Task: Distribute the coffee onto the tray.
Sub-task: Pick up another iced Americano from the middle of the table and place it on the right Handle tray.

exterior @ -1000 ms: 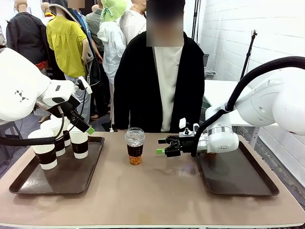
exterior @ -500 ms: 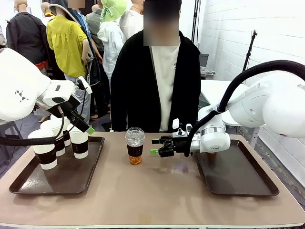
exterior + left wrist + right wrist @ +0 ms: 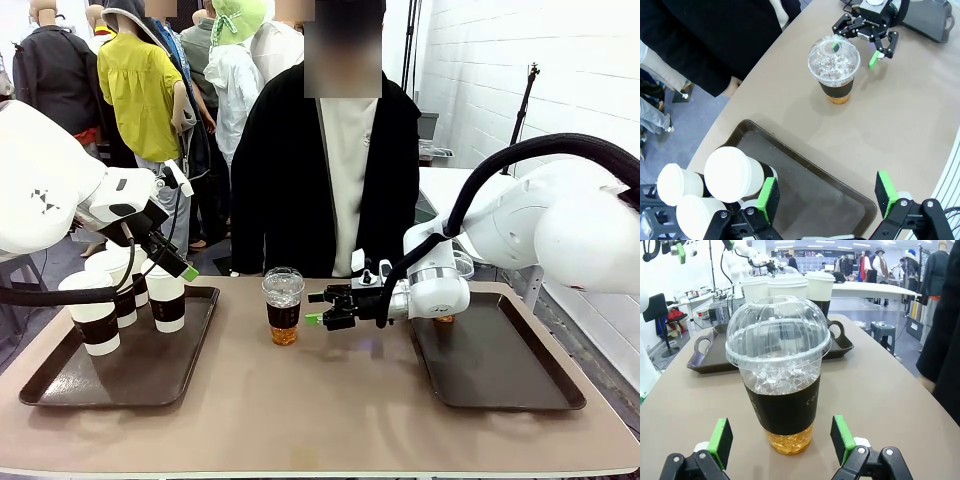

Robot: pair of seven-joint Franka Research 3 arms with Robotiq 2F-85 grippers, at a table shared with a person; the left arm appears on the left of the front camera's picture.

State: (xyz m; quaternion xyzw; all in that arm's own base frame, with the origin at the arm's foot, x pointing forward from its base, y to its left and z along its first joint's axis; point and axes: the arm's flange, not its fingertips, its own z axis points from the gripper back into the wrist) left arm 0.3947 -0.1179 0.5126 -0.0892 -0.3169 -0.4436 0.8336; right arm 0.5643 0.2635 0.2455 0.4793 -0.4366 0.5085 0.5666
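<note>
A person [image 3: 335, 180] in a black cardigan over a white top stands at the table's [image 3: 320, 400] far edge, centre frame. Upper left, clothed mannequins (one in yellow) [image 3: 140, 95] crowd behind.

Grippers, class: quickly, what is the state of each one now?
Left gripper: open, holding nothing, above the tray.
Right gripper: open, facing the iced cup, not gripping it.

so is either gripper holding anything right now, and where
Nothing is held. The right gripper is open just short of the iced cup; the left gripper is open above the tray.
</note>
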